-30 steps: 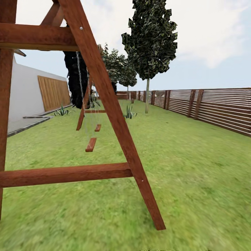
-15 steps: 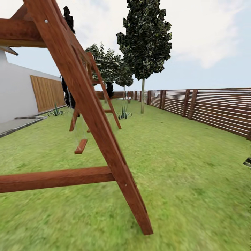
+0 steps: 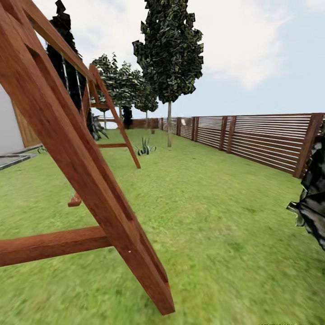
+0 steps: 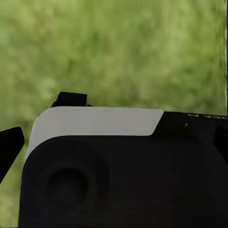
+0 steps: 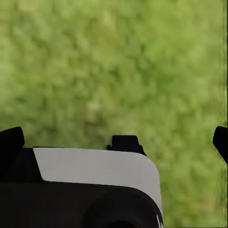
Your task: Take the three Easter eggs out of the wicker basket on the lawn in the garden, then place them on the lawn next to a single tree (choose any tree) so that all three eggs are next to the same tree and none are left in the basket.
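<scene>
No eggs or basket were seen; the swing frame (image 3: 90, 180) stood close on the lawn (image 3: 225, 225). Risk: base clipping its leg. Fingers' state on both grippers was open

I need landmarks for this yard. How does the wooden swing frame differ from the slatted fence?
The swing frame stands close at the left, built of thick slanted beams; the slatted fence runs far along the right, made of thin horizontal slats between upright posts. Both are reddish-brown wood standing on the lawn.

Bright, flat daylight — soft, blurry render throughout.
</scene>
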`<state>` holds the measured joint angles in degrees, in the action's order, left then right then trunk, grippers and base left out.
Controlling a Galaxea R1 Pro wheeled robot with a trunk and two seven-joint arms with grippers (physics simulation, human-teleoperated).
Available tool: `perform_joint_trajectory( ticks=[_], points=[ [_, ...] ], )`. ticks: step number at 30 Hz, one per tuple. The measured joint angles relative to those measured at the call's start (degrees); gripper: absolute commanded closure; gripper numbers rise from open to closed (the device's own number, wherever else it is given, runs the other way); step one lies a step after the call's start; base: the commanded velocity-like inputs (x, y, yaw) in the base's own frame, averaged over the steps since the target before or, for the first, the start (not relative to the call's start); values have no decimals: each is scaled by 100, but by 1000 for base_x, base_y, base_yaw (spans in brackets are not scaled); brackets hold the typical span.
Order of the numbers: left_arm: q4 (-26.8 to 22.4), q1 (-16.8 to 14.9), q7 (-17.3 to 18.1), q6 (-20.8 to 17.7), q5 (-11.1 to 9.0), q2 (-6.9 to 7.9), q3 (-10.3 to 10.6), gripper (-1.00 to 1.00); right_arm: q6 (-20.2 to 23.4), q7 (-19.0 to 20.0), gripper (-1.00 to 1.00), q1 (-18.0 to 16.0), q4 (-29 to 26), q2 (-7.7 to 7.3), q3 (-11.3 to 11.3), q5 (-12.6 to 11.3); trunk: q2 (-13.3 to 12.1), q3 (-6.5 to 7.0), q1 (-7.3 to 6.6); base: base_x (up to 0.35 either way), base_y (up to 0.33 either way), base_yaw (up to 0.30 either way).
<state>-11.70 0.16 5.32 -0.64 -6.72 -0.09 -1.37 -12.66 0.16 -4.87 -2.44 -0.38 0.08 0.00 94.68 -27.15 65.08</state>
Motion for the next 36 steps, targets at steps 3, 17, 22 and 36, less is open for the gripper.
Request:
perform_joint_trajectory(
  ticks=[3, 17, 22, 36],
  points=[
    [0, 0, 0, 0, 0, 0, 0, -100, 0, 0, -100, 0, 0, -3, 0, 0, 0, 0, 0, 181, -296, -258],
    [0, 0, -29, 0, 17, 0, 2, -100, 2, 0, -100, -1, 0, 2, 1, 0, 0, 0, 2, 40, -68, -102],
    [0, 0, -36, 0, 18, 0, 7, -100, 2, 0, -100, 0, 0, -4, 1, 0, 0, 0, 2, 1, -1, -232],
    [0, 0, -35, 0, 17, 0, 8, -100, 0, 0, -100, -1, 1, -3, 0, 0, 0, 0, 0, 166, -164, -224]
  ],
)
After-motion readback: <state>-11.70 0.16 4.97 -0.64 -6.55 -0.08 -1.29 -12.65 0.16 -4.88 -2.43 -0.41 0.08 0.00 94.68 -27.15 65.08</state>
